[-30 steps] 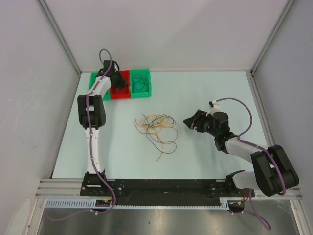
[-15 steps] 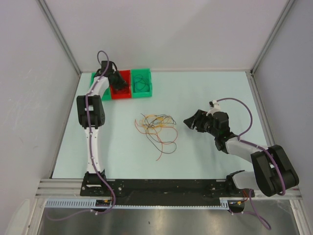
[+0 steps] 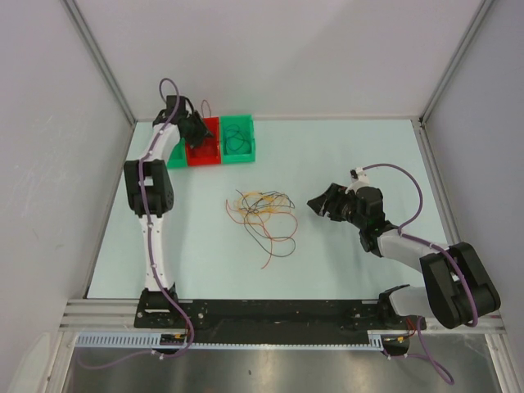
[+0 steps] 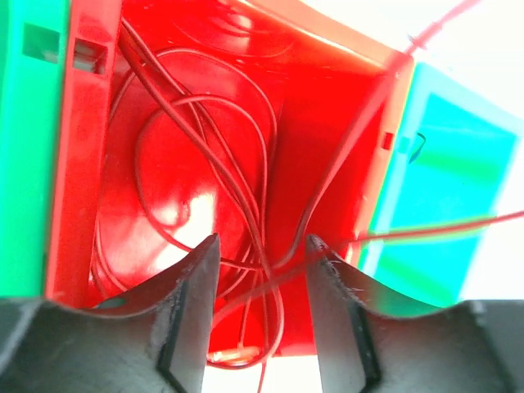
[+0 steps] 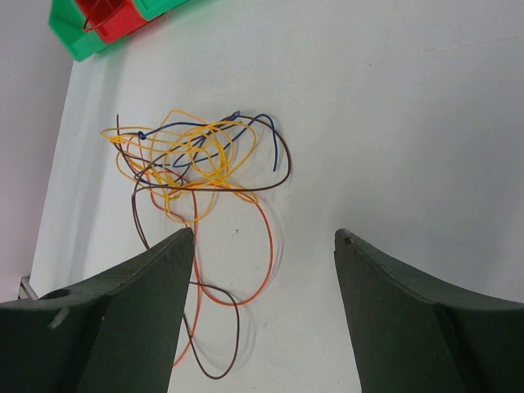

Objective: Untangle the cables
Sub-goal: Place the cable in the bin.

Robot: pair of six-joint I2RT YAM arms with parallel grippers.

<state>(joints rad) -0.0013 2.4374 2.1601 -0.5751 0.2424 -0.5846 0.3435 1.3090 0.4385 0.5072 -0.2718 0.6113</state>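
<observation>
Left claw (image 4: 262, 315): jaws apart, hanging over the red bin (image 3: 202, 160) at the far left of the surface (image 3: 344, 147); nothing is pinched.
Red cables (image 4: 205, 164): coiled in loose loops on the floor of the red bin. One strand crosses the gap between the left claw's fingers (image 4: 187, 319) without being squeezed. Another strand rises over the bin's right rim and runs out to the right.
Right claw (image 5: 266, 315): jaws wide apart with nothing between them, low over the surface just right of the tangle and facing it.
Tangled cables (image 3: 262, 214): lying on the middle of the surface, well apart from the bins. Yellow, orange, blue and dark brown strands are knotted together at the far end, and long orange and brown loops trail toward the near edge.
Green bin (image 3: 248, 143): touching the red bin on its right, with dark cables (image 3: 235, 139) curled inside.
Second green bin (image 3: 176, 157): on the left of the red bin, mostly hidden under the left arm; its contents cannot be seen.
</observation>
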